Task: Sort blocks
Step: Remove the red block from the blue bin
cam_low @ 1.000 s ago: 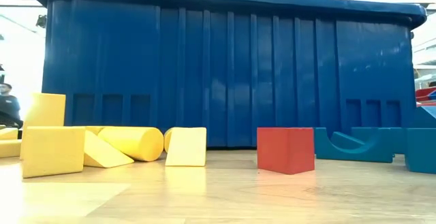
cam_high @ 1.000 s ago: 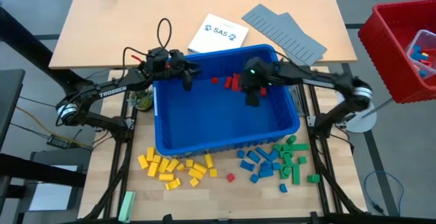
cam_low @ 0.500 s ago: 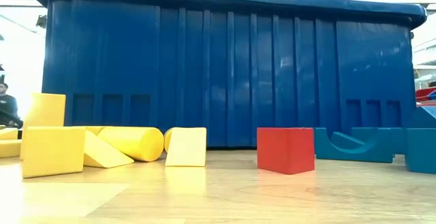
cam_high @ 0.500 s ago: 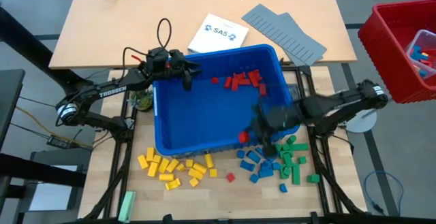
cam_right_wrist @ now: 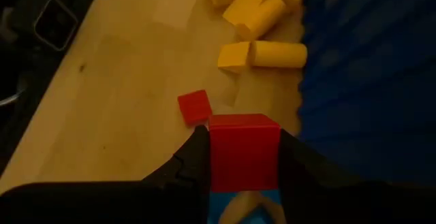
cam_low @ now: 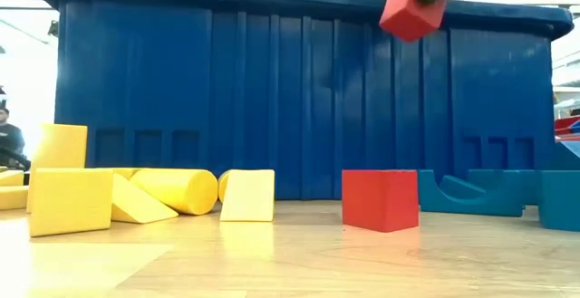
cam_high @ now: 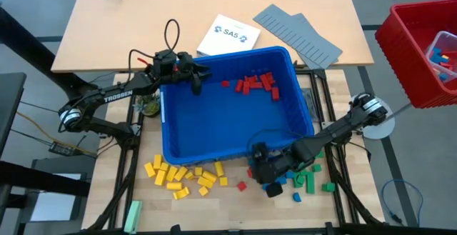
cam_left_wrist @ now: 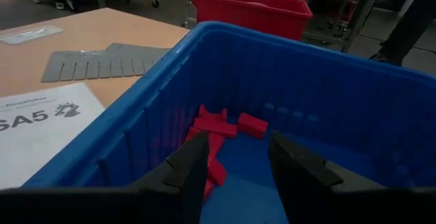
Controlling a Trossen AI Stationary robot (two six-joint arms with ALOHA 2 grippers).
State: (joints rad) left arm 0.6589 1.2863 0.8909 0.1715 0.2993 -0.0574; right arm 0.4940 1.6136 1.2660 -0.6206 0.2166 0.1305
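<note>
Carrying a red block (cam_right_wrist: 244, 149) out of the bin (cam_high: 235, 149).
High view: right gripper (cam_high: 263, 169) has crossed from the bin's red heap to just outside its front wall. Low view: block clamped, airborne above the lone red one (cam_low: 380, 199). Left gripper (cam_left_wrist: 235, 166) waits released inside the bin's corner.

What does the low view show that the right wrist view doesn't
Only the low view shows the blue bin's whole ribbed front wall, the blue blocks at its foot, and a person far behind on the left edge. Only the right wrist view shows the right hand up close, its fingers clamped on both sides of the red block. Both show that held red block above the table, the lone red cube lying on the wood, and the yellow blocks.
</note>
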